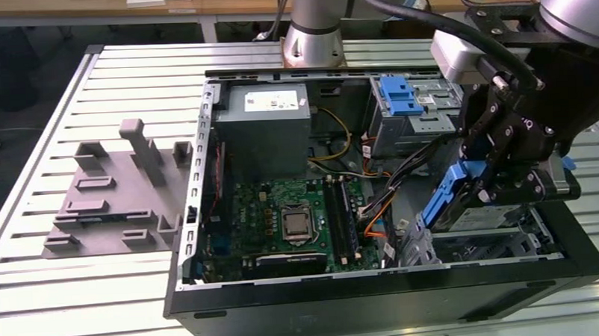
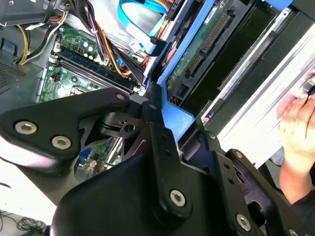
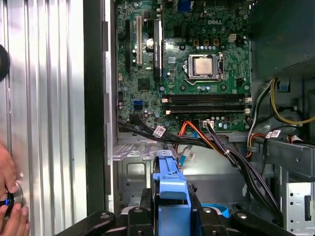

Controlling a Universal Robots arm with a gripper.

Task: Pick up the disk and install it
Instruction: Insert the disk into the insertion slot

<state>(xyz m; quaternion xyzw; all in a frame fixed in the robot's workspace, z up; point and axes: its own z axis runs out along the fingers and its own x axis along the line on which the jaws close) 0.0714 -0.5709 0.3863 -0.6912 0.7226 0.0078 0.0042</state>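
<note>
The disk (image 1: 473, 213), silver-grey with a blue plastic frame (image 1: 440, 197), hangs on edge over the drive bay (image 1: 481, 244) at the exterior view's right of the open computer case. My gripper (image 1: 500, 185) is shut on it from above. In the first wrist view the blue frame (image 3: 170, 189) stands between my black fingers (image 3: 145, 209), above the bay's metal floor (image 3: 133, 169). The second wrist view shows the gripper (image 2: 170, 125) clamped on the blue frame (image 2: 179, 115), with the disk's green circuit board (image 2: 197, 54) running away from it.
The case holds a grey power-supply box (image 1: 268, 128), the motherboard (image 1: 292, 220), a drive cage with a blue latch (image 1: 402, 97) and bundled cables (image 3: 221, 147) near the bay. A grey fixture plate (image 1: 116, 189) lies on the slatted table. A person's hand (image 3: 9, 196) rests beside the case.
</note>
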